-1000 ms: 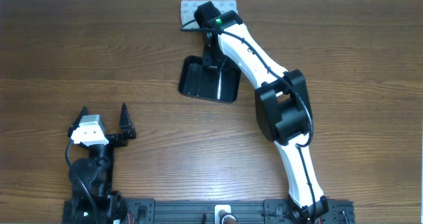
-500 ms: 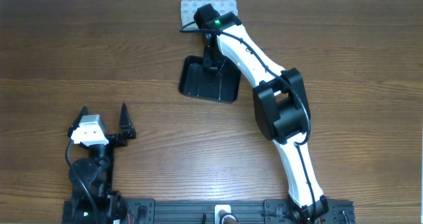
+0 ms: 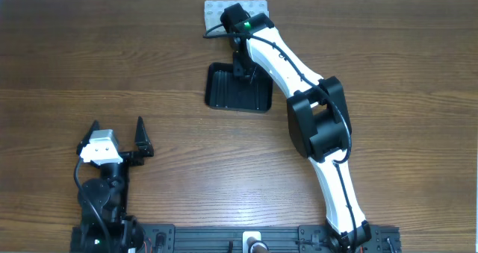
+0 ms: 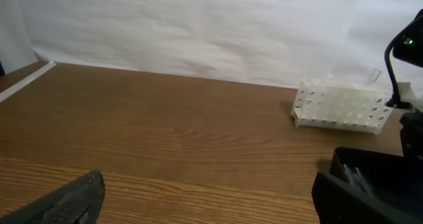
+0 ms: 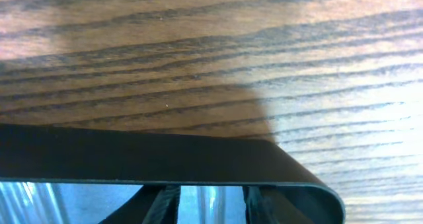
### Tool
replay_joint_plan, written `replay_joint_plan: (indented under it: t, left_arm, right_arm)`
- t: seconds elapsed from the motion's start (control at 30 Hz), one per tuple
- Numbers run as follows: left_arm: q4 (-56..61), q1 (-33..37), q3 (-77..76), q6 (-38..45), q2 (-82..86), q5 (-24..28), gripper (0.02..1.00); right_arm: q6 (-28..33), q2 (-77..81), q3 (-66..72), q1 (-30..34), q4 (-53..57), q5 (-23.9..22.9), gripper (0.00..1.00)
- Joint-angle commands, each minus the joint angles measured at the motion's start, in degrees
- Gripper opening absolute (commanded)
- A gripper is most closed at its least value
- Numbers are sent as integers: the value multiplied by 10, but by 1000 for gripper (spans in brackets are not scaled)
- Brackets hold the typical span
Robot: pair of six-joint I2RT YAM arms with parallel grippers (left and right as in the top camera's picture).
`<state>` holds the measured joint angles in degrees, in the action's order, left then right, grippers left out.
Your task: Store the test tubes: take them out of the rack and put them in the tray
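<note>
Item 1: right gripper, upper centre of the top view, low over the upper right corner of the black tray. It is partly open.

Item 2: test tubes, clear, lying inside the tray close by that gripper. I cannot make out their heading.

Item 3: one tube in the white rack, at its right end, long axis near upright, leaning slightly right.

Item 4: left gripper, lower left, spread wide, holding nothing.
</note>
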<state>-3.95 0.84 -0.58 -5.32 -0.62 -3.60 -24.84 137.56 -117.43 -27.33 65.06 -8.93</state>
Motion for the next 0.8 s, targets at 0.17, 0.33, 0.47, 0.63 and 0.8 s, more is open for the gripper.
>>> replay_joint_plan:
  t: [0.17, 0.33, 0.47, 0.63, 0.8]
  left_arm:
    - [0, 3, 2, 10, 3, 3, 996]
    - [0, 3, 2, 10, 3, 3, 996]
    - [0, 3, 2, 10, 3, 4, 998]
    - [0, 3, 2, 10, 3, 4, 998]
    - [0, 3, 2, 10, 3, 4, 998]
  right_arm:
    - [7, -20, -21, 2, 19, 36, 463]
    - [0, -68, -63, 0, 58, 64, 492]
    - [1, -109, -88, -2, 67, 59, 516]
    - [1, -146, -102, 0, 37, -28, 647]
    - [66, -153, -102, 10, -65, -74, 908]
